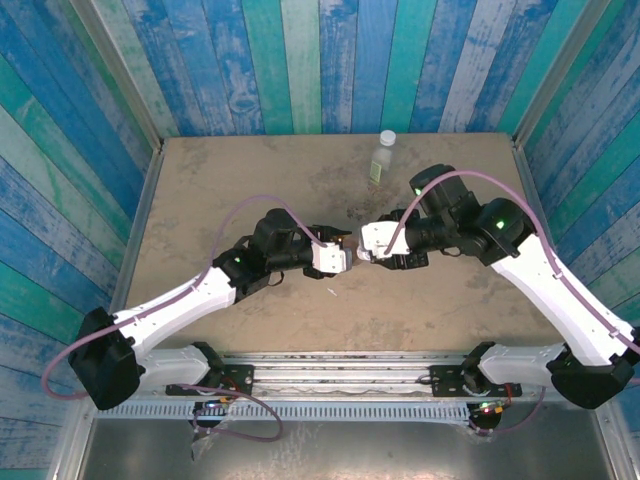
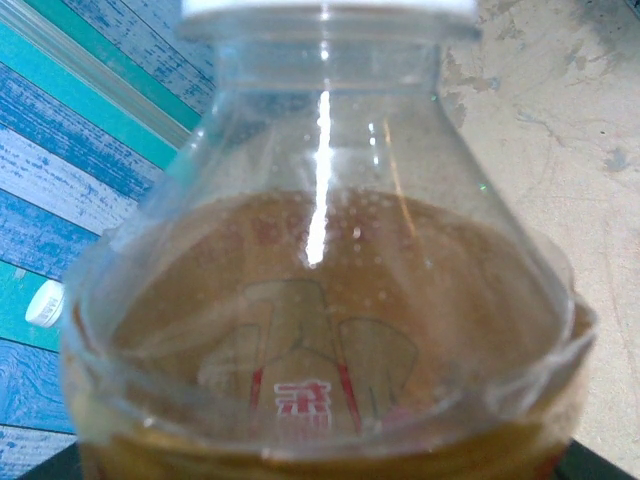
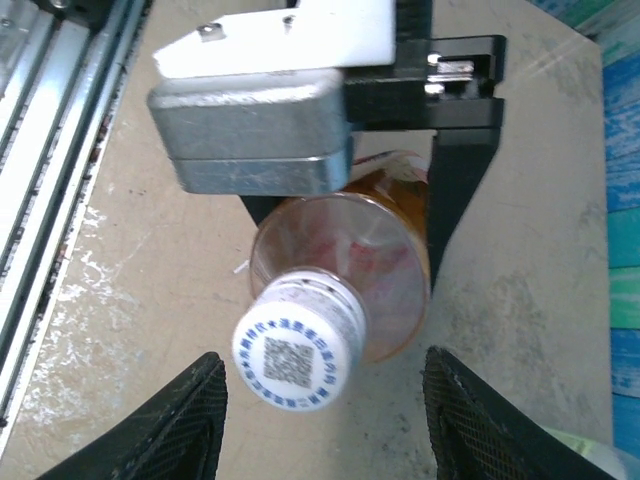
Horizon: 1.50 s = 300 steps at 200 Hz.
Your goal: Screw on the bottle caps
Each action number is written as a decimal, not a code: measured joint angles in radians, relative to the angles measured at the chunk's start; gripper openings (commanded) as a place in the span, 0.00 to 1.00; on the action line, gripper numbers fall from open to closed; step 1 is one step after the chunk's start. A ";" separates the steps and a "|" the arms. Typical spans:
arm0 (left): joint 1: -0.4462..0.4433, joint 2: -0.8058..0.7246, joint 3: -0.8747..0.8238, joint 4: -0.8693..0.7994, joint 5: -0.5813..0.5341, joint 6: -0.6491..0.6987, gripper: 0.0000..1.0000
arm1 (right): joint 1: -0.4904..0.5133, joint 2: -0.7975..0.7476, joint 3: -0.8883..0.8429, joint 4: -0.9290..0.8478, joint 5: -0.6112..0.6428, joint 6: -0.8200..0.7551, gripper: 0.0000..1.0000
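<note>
Table (image 1: 200, 200): green-label bottle (image 1: 381, 160) upright near far edge, already capped.
Left gripper (image 1: 340, 258): clamped on amber bottle (image 3: 370, 250), held roughly level at table centre, neck toward right arm.
Right gripper (image 3: 323, 356): jaws apart, flanking cap (image 3: 297, 357), not touching it.
Judged step: grip and twist cap.
To do well: centre jaws on cap axis, close on rim only, keep left clamp firm against twist, turn without side push.
</note>
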 measured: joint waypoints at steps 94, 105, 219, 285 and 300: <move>0.001 0.000 0.000 -0.008 0.010 -0.023 0.59 | 0.010 0.027 0.004 -0.007 -0.019 0.018 0.24; 0.001 0.000 0.000 -0.008 0.008 -0.027 0.58 | 0.010 0.027 0.004 -0.005 -0.019 0.030 0.19; 0.000 0.010 0.000 0.048 -0.193 -0.029 0.54 | 0.025 -0.081 -0.187 0.280 0.146 1.122 0.01; -0.001 0.019 0.001 0.048 -0.175 -0.026 0.56 | 0.008 -0.114 -0.211 0.297 0.122 1.183 0.54; 0.000 0.019 0.001 0.028 -0.131 -0.024 0.56 | 0.002 -0.157 -0.211 0.288 0.120 1.009 0.60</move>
